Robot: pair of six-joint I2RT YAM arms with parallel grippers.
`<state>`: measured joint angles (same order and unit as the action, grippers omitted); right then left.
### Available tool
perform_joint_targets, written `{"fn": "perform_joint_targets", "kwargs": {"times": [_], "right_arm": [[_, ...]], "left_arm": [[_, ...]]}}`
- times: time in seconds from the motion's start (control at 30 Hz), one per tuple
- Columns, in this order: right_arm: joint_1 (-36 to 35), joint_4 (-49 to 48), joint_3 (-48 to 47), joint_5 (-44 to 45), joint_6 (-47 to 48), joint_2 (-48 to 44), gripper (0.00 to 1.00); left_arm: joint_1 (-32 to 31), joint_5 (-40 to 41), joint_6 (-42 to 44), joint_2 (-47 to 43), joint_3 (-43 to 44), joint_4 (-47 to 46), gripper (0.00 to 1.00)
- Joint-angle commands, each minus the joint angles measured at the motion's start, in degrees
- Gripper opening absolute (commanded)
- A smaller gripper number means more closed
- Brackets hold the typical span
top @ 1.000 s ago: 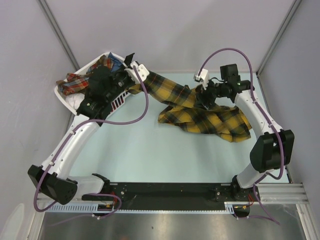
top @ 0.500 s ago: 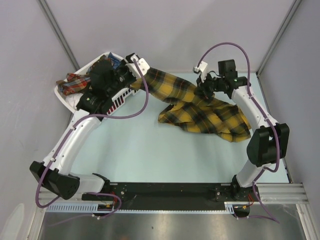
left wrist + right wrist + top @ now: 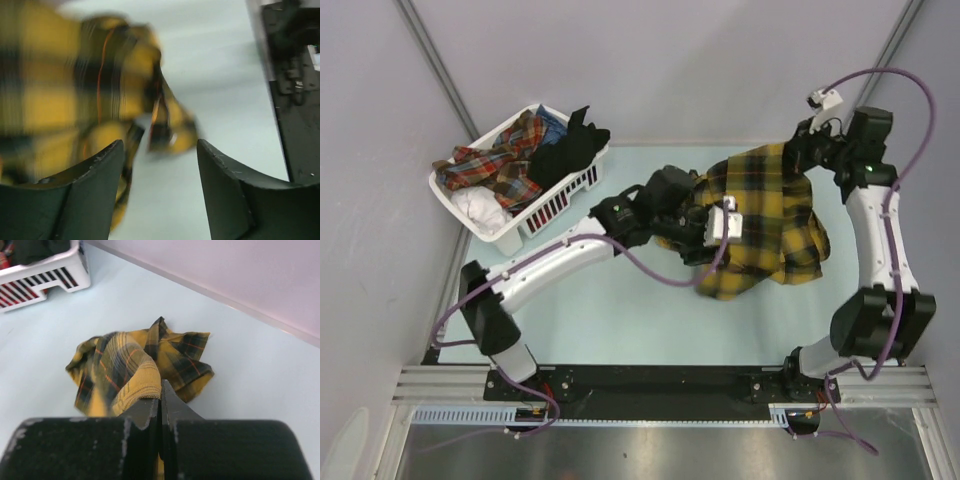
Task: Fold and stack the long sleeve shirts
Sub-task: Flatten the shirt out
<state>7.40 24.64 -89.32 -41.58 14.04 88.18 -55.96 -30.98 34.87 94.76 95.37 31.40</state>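
From above, the left gripper (image 3: 712, 228) has swung off the basket (image 3: 555, 203) to the plaid shirt (image 3: 775, 210), while the right gripper (image 3: 800, 153) has hauled one edge up and away.

Left wrist: jaws parted with nothing between them. The shirt is blurred just ahead, so it has probably been let go.

Right wrist: jaws clamped on a cloth edge, the shirt hanging bunched beneath. It's out of the basket, and the spreading comes next.

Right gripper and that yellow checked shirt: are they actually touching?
Touching. The right wrist view shows the right gripper shut, with a fold of the yellow plaid shirt pinched between its fingers.
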Motion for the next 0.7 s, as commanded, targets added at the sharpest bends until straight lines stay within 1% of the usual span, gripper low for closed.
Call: {"fn": "perform_joint_targets", "kwargs": {"times": [0.0,0.03,0.07,0.1,0.13,0.17,0.23,0.27,0.37,0.4,0.43,0.53,0.57,0.67], "right_arm": [[1.7,2.2,4.9,-5.8,4.7,-15.7,0.0],[1.8,2.2,6.6,-5.6,5.1,-17.8,0.0],[1.7,1.8,9.1,-5.0,5.1,-19.4,0.0],[1.6,1.7,10.2,-4.7,4.9,-22.2,0.0],[1.3,1.5,11.1,-4.4,4.5,-23.3,0.0],[0.9,1.4,12.1,-2.7,3.8,-24.1,0.0],[-0.2,-0.3,12.5,-0.9,2.8,-25.3,0.0],[-0.5,-1.2,12.2,1.2,0.9,-25.3,0.0],[-1.5,-3.5,9.9,4.0,-1.2,-23.9,0.0],[-1.8,-3.7,7.5,4.6,-2.1,-23.2,0.0],[-1.9,-3.8,6.4,5.2,-2.5,-22.6,0.0],[-2.2,-4.2,2.6,6.5,-3.5,-21.0,0.0],[-2.5,-4.6,1.9,6.9,-3.7,-20.7,0.0],[-2.7,-6.2,-0.1,8.1,-4.2,-20.3,0.0]], "left_arm": [[15.4,-3.8,-13.8,-3.0,-1.6,-7.6,0.68],[17.7,-1.0,-17.2,-3.4,-4.0,-9.8,0.68],[21.4,2.8,-18.3,-3.7,-9.3,-14.6,0.68],[22.5,6.9,-19.1,-4.1,-11.9,-17.0,0.67],[23.6,13.0,-19.3,-4.1,-14.3,-19.0,0.67],[23.8,15.1,-18.7,-4.1,-18.5,-22.6,0.67],[23.8,18.0,-19.0,-3.4,-22.1,-26.2,0.67],[23.7,18.9,-19.2,-3.1,-24.8,-28.8,0.67],[23.6,19.8,-22.0,-1.1,-27.4,-31.3,0.67],[23.4,20.0,-22.6,-0.5,-27.9,-31.1,0.67],[23.5,20.3,-24.0,0.3,-28.4,-33.3,0.68],[23.4,19.4,-25.6,0.6,-30.9,-37.1,0.68],[23.4,19.2,-26.3,0.6,-32.8,-40.1,0.69],[23.4,18.5,-28.8,1.7,-33.7,-42.9,0.7]]}}
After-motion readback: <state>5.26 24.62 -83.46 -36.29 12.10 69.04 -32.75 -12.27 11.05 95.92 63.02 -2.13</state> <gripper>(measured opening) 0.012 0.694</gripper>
